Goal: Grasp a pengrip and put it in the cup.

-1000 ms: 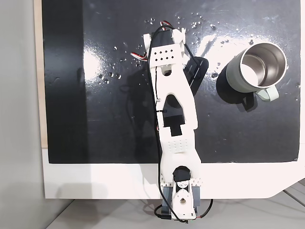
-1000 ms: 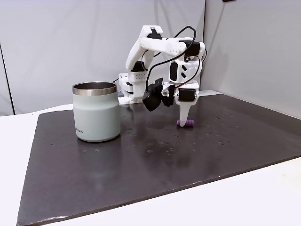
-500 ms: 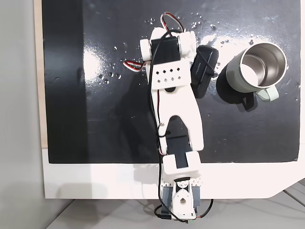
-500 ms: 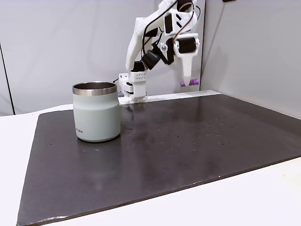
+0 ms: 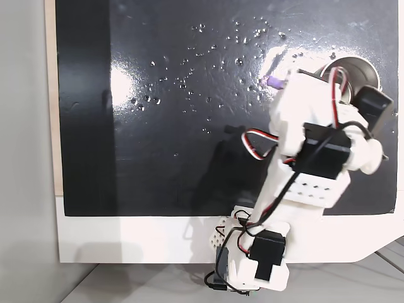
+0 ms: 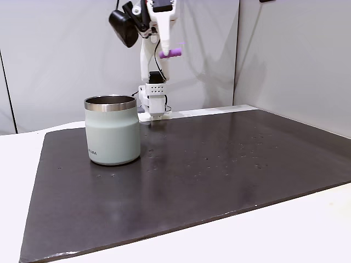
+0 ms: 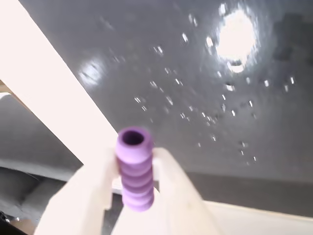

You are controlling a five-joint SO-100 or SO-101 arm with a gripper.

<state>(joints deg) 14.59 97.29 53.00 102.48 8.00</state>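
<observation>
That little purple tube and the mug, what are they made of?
The pengrip looks like soft matte rubber: ribbed, rounded rings, hollow end. The cup seems steel, given its shiny bare metal rim, with a matte sage coating outside, possibly paint.

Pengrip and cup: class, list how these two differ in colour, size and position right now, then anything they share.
Colour: the pengrip is purple; the cup is grey-green with a steel rim.
Size: the pengrip is tiny; the cup is far bigger.
Position: the pengrip is held aloft in the end effector; the cup stands on the dark mat.
Shared: both are roughly cylindrical with an open end.
</observation>
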